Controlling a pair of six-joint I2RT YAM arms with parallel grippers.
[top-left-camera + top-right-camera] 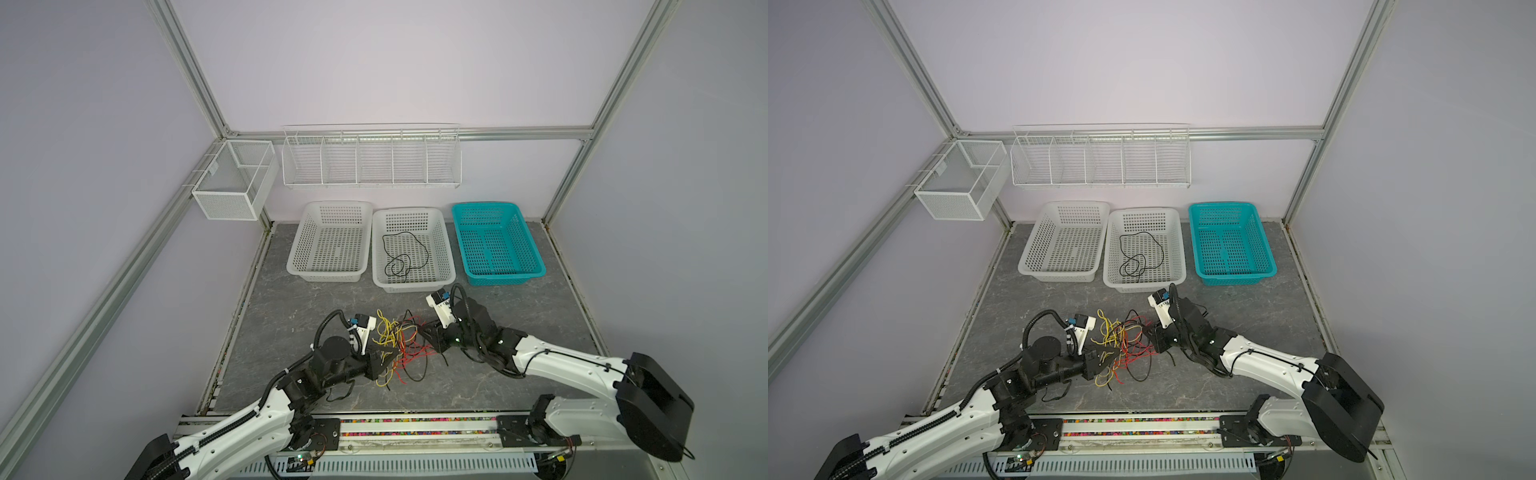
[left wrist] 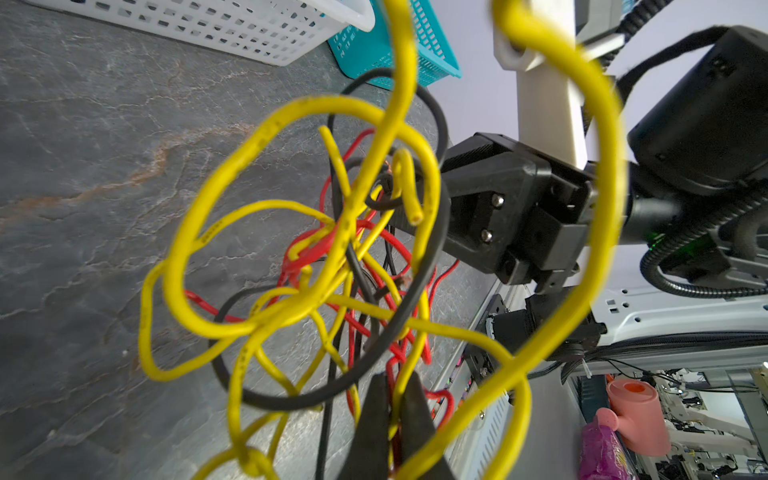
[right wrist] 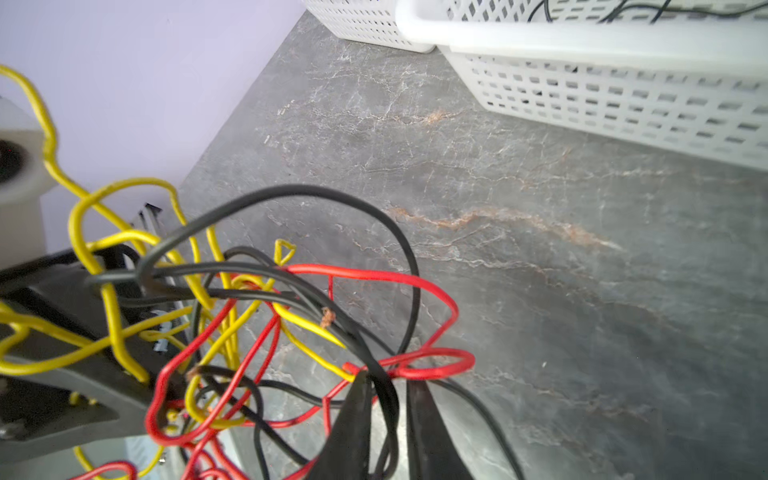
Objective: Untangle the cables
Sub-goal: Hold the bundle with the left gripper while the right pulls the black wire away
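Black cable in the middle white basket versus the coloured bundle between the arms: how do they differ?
The single black cable is one loose strand; the red, yellow and black cable bundle is many strands crossed together. The black cable lies inside the middle white plastic basket; the bundle sits in front of it. No gripper touches the black cable; the left gripper is shut on the bundle. Both are thin, flexible wire.
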